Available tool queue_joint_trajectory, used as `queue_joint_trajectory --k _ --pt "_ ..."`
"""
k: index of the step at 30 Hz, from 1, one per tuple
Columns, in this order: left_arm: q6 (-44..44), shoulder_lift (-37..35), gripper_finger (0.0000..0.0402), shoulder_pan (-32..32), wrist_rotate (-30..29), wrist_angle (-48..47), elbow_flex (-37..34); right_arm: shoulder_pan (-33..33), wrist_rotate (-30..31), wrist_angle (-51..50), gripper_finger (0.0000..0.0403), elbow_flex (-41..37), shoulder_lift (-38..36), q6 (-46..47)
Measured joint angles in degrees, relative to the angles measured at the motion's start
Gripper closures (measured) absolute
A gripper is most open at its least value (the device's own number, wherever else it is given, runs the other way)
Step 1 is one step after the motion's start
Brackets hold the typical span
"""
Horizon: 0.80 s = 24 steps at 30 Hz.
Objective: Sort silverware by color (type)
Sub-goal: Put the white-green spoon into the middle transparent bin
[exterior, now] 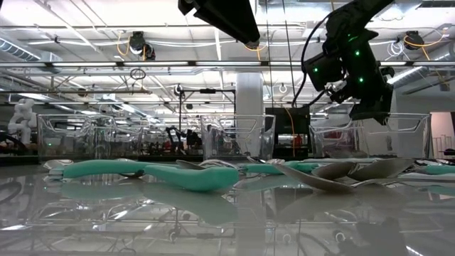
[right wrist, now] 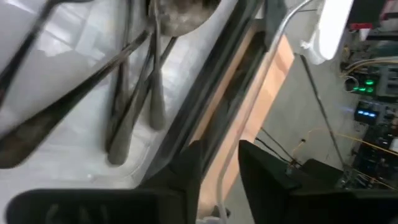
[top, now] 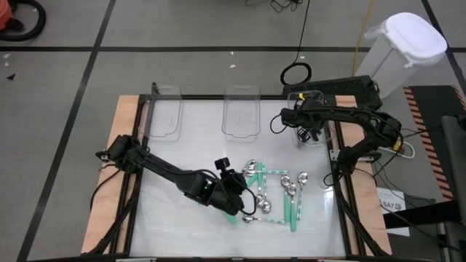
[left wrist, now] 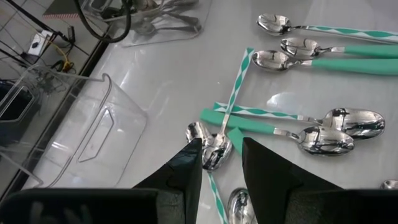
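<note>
Table (top: pixel 182 218) seen from above, L to R.

L bin (top: pixel 164 110): clear plastic, at far edge, nothing visible inside.

L arm reaches in from L edge toward centre. L gripper (top: pixel 234 207) high over near-L end of spoon pile (top: pixel 273 191). Wrist view: fingers (left wrist: pixel 186 168) apart, above a spoon bowl (left wrist: pixel 216 152) whose teal/white patterned handle runs away from the gripper. Not clamped; gap shows between fingers and bowl.

Mid bin (top: pixel 241 111): clear, far edge, looks bare.

Spoon pile, centre-R of table: teal-handled spoons (top: pixel 294 211) crossed w/ teal/white patterned ones (top: pixel 291 186), loosely heaped, several touching. Low view: teal handles (exterior: pixel 181 174) lie flat in front, silver bowls to their R.

R bin (top: pixel 309 120): far R corner, under R gripper. Wrist view: dark and silver spoons (right wrist: pixel 134 99) inside it, bunched against one wall.

R gripper (top: pixel 306 131) above R bin; low view shows it raised clear of the table (exterior: pixel 366 99). Fingers (right wrist: pixel 183 168) apart, nothing between them.
</note>
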Motion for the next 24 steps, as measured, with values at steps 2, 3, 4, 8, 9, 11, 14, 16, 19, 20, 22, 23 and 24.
queue_joint_trajectory --k 2,3,4,8,9,11,14,16,19,20,22,23,24 --pt "-0.01 0.0 0.0286 0.0 0.0 0.11 0.0 0.01 0.93 -0.48 0.0277 0.04 -0.93 -0.55" --pt "0.0 0.0 0.0286 0.0 0.0 0.14 0.0 0.01 0.97 -0.51 0.027 0.07 -1.37 -0.93" --pt "0.0 0.0 0.0286 0.0 0.0 0.16 0.0 0.01 1.02 -0.36 0.0264 0.09 -1.91 -1.53" --pt "0.01 0.0 0.0286 0.0 0.0 0.16 0.0 0.39 0.95 -0.46 0.0244 0.24 -5.93 -3.0" --pt "0.01 0.0 0.0286 0.0 0.0 0.15 0.0 0.72 0.44 -0.4 0.0241 0.24 -7.36 -3.09" --pt "0.02 0.0 0.0286 0.0 0.0 0.12 0.0 1.92 -0.66 -0.19 0.0237 0.24 -10.71 -3.27" --pt "0.02 0.0 0.0286 0.0 0.0 -0.13 0.0 4.74 -4.97 1.99 0.0236 0.24 -16.69 -3.37" --pt "0.02 0.02 0.0286 0.02 0.0 -0.13 0.0 7.27 -8.33 4.5 0.0238 0.27 -21.04 -1.9" --pt "0.04 0.23 0.0286 0.16 -0.02 -0.17 0.0 11.95 -12.46 8.62 0.024 0.33 -26.19 0.26" --pt "0.04 0.26 0.0286 0.26 -0.01 -0.17 0.0 13.73 -13.22 10.0 0.024 0.33 -27.25 0.62" --pt "-0.1 0.26 0.0286 0.46 -0.02 -0.17 0.0 17.77 -13.34 11.9 0.024 0.33 -28.62 1.16" --pt "-0.44 0.26 0.0286 0.59 -0.02 -0.15 0.0 19.87 -13.35 12.77 0.024 0.33 -28.88 1.11" --pt "-0.8 0.26 0.0286 0.71 -0.02 -0.16 0.0 21.98 -13.42 13.83 0.024 0.33 -28.95 0.79"
